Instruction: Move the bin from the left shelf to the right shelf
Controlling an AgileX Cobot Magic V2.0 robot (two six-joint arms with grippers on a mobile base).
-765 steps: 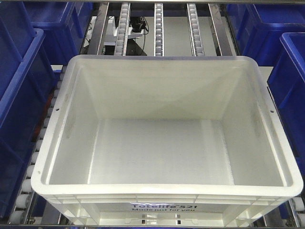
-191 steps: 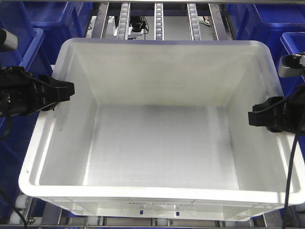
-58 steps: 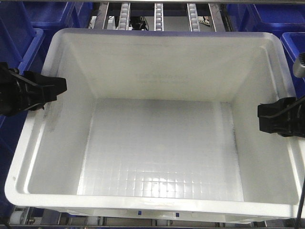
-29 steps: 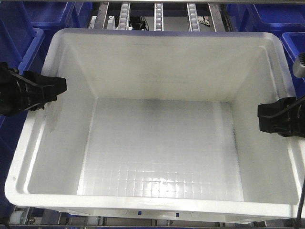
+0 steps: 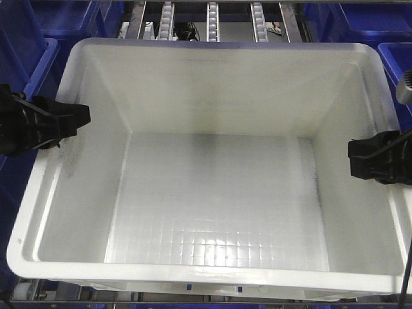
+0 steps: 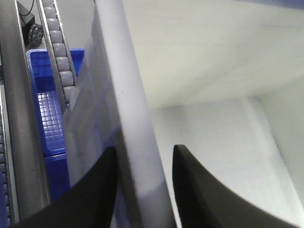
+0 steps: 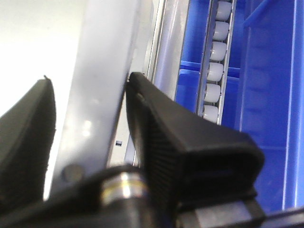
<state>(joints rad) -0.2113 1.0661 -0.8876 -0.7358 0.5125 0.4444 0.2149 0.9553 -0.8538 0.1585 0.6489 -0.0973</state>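
roller rails (image 5: 212,14) of the shelf show past the far wall of the white bin (image 5: 225,84), and blue bins (image 5: 29,32) flank it on both sides. our left gripper (image 5: 72,121) is clamped over the bin's left rim, one finger inside the wall and one outside. our right gripper (image 5: 368,159) pinches the right rim the same way, and both are narrowed to the rim's thickness. since a few seconds ago the bin has come toward the camera and now fills the view, its printed front out of sight. over the last half second it has hardly shifted. we judge the pull-out from the left shelf nearly done, with the carry to the right shelf yet to come.
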